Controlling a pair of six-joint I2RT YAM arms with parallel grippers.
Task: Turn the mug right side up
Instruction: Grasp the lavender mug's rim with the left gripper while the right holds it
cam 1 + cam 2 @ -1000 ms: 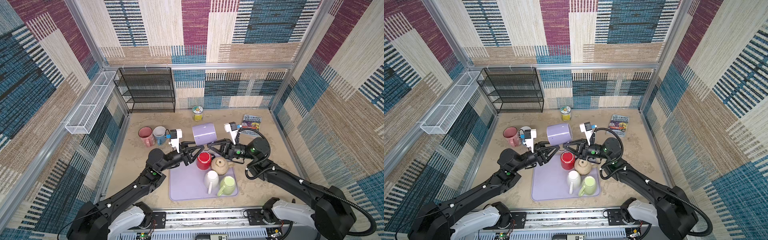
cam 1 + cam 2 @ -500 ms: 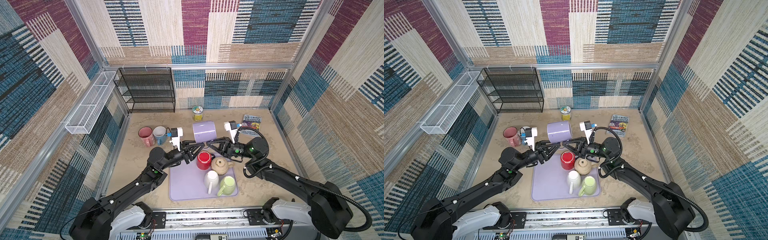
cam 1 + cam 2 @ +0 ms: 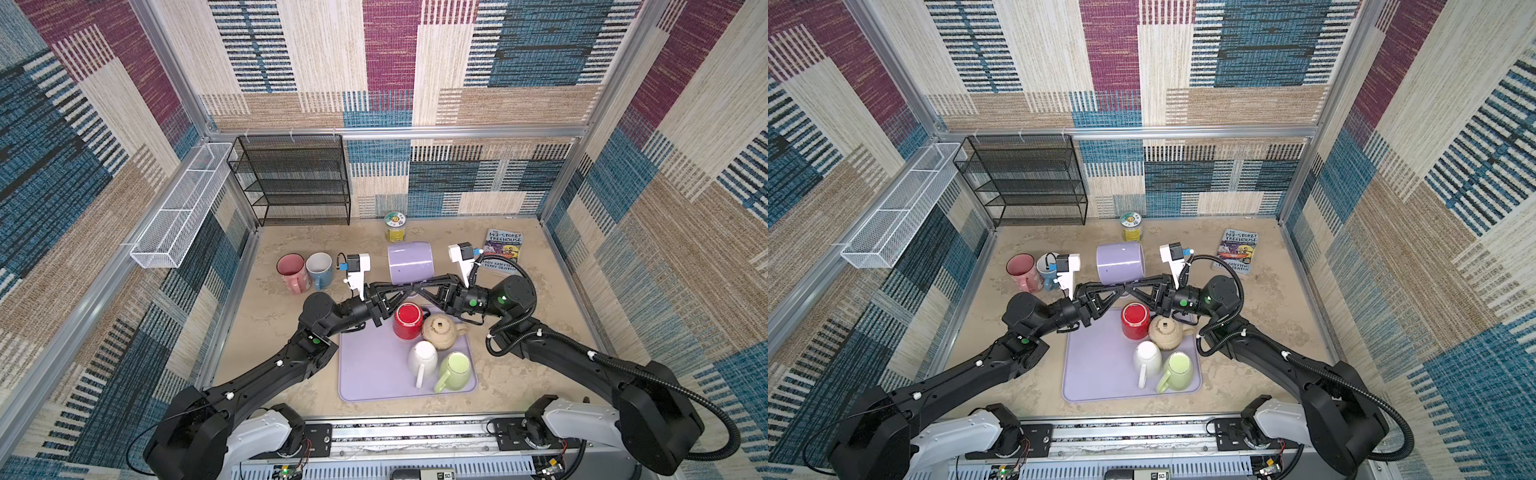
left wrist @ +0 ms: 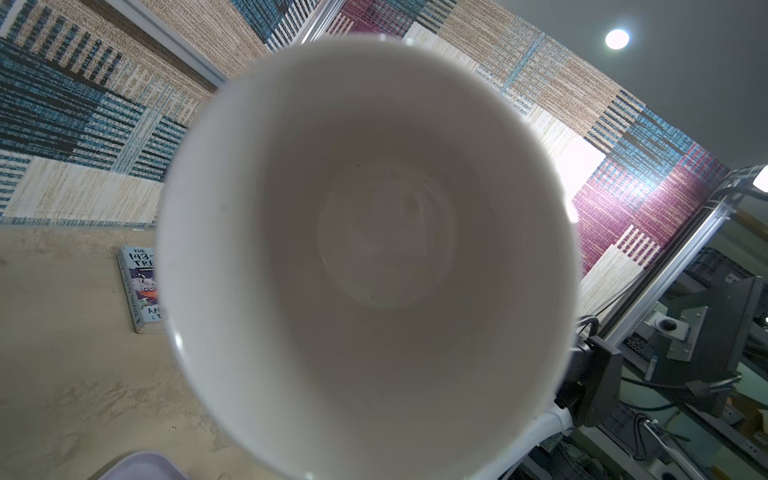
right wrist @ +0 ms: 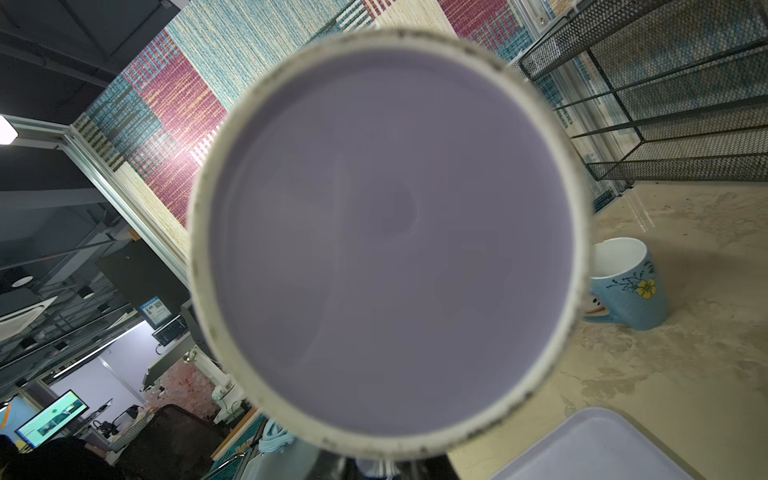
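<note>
Lavender mug [image 3: 409, 262] lay on its side, up off the table, behind the purple tray [image 3: 370, 374] in both top views. Left gripper [image 3: 401, 288] and right gripper [image 3: 422, 288] met tip to tip at the mug's near lower side. Both were clamped on it there, the exact contact spot hidden. Left wrist view looked into the open mouth [image 4: 374, 249], and right wrist view faced the flat base [image 5: 386, 232]. Mouth pointed toward the left arm, base toward the right.
</note>
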